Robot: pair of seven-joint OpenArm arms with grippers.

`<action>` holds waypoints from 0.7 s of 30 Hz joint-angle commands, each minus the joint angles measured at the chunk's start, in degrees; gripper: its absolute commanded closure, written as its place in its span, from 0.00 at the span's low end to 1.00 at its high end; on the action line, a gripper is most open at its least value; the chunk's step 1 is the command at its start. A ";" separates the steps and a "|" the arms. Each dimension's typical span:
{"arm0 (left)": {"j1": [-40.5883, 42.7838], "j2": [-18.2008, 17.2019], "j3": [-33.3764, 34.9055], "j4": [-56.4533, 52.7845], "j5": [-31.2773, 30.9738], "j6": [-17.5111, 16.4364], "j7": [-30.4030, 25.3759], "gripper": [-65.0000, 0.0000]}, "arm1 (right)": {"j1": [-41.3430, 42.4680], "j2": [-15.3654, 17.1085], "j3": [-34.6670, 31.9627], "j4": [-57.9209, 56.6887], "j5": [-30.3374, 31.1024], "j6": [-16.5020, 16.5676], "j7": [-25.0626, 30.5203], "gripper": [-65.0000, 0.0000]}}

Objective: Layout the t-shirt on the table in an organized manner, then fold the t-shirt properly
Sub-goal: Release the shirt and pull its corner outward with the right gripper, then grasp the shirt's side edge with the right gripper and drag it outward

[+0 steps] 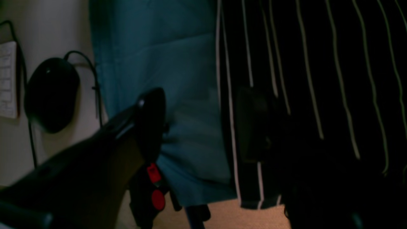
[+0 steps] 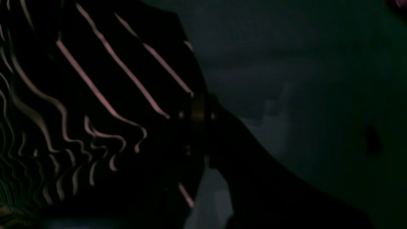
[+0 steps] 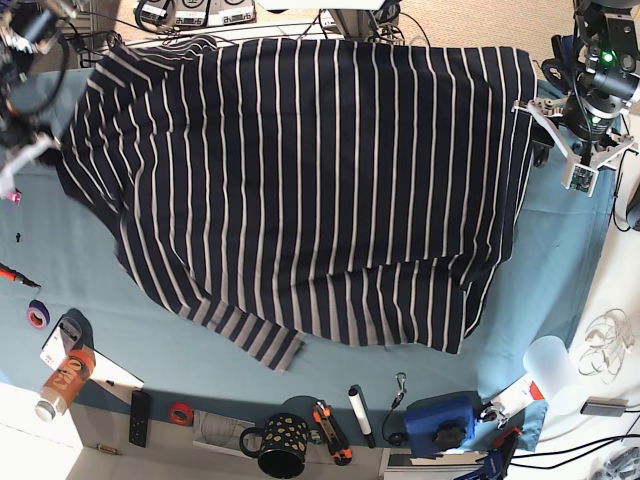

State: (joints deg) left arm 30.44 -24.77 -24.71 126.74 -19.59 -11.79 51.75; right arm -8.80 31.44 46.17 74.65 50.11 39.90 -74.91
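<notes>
The dark navy t-shirt (image 3: 320, 180) with thin white stripes lies spread over the teal table (image 3: 90, 290), one sleeve (image 3: 250, 335) pointing toward the front. In the base view my left gripper (image 3: 565, 145) is at the shirt's right edge. The left wrist view shows my left gripper (image 1: 203, 124) open, one finger (image 1: 152, 121) over the teal cloth, the other over the t-shirt (image 1: 318, 79), straddling its edge. My right gripper (image 3: 28, 152) is at the shirt's left edge. In the dim right wrist view, my right gripper (image 2: 197, 127) is shut with bunched t-shirt (image 2: 95, 95) fabric running into its jaws.
Along the table's front edge stand a spotted mug (image 3: 280, 445), an orange bottle (image 3: 65, 380), tape rolls (image 3: 180, 412), a white marker (image 3: 358, 415), a remote (image 3: 140, 418) and a blue object (image 3: 440, 420). A black mouse (image 1: 51, 93) lies just off the table by my left gripper.
</notes>
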 commanded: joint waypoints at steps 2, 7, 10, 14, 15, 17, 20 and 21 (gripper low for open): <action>-0.13 -0.76 -0.33 0.74 -0.09 0.17 -1.60 0.45 | -1.03 1.73 1.51 0.83 2.64 0.10 -0.07 1.00; -0.13 -0.76 -0.33 0.74 -0.11 0.17 -1.68 0.45 | -2.82 1.68 5.25 0.83 2.99 0.10 1.40 1.00; -0.13 -0.76 -0.33 0.74 -0.11 0.17 -1.68 0.45 | -2.78 1.60 7.48 0.83 4.57 0.10 1.14 1.00; -0.13 -0.76 -0.33 0.74 -0.11 0.17 -2.16 0.45 | -2.78 1.60 7.15 0.83 7.56 0.10 -5.09 0.87; -0.15 -0.76 -0.33 0.74 -0.11 0.17 -2.27 0.45 | -2.82 1.68 7.04 0.83 8.70 0.10 -5.09 0.76; -0.13 -0.76 -0.33 0.74 -0.11 0.17 -2.27 0.45 | -3.02 2.03 7.04 0.83 11.17 0.10 -5.09 0.63; -0.13 -0.76 -0.33 0.74 -0.09 0.17 -2.25 0.45 | -2.93 4.13 7.21 0.83 14.12 0.10 -5.09 0.62; -0.13 -0.76 -0.33 0.74 -0.11 0.17 -2.25 0.45 | -2.91 5.27 7.39 0.83 15.58 0.10 -5.09 0.62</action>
State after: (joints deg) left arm 30.44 -24.77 -24.71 126.74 -19.57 -11.79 50.87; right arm -12.10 34.50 52.84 74.61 64.07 39.92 -81.08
